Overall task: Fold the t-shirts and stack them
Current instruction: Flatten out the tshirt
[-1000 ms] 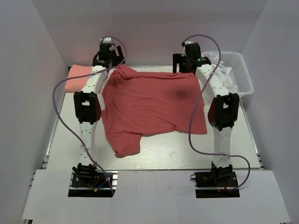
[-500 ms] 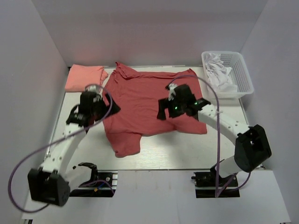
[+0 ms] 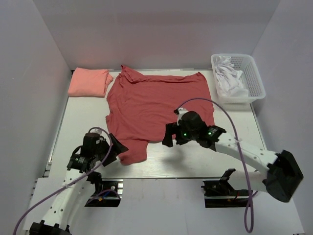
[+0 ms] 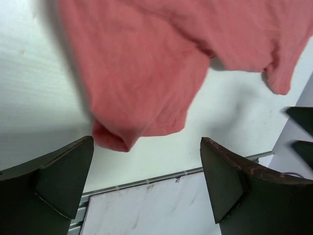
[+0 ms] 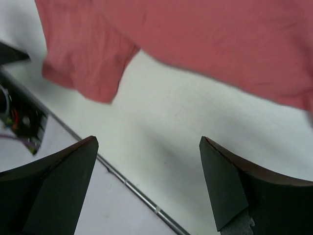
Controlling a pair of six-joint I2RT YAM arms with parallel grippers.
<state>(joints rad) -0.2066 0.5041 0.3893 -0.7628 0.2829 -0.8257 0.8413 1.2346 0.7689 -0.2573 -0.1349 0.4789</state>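
The large brick-red t-shirt point(image 3: 156, 105) lies spread flat on the white table, one sleeve point(image 3: 133, 152) reaching toward the near edge. The salmon-pink t-shirt point(image 3: 89, 82) lies folded at the far left corner. My left gripper point(image 3: 119, 147) is open and empty, low beside the near sleeve, which also shows in the left wrist view point(image 4: 142, 98). My right gripper point(image 3: 168, 137) is open and empty, just off the shirt's near hem; the right wrist view shows the sleeve point(image 5: 83, 63) and hem point(image 5: 220, 49) above bare table.
A white plastic basket point(image 3: 254, 73) holding white cloth point(image 3: 230, 78) stands at the far right corner. The table's near edge with a metal rail point(image 5: 132, 188) runs just below both grippers. White walls enclose the table on three sides.
Both arms have swung back from the shirt's far corners toward the near edge. The shirt still lies spread as before. Both grippers are now low by the near hem.
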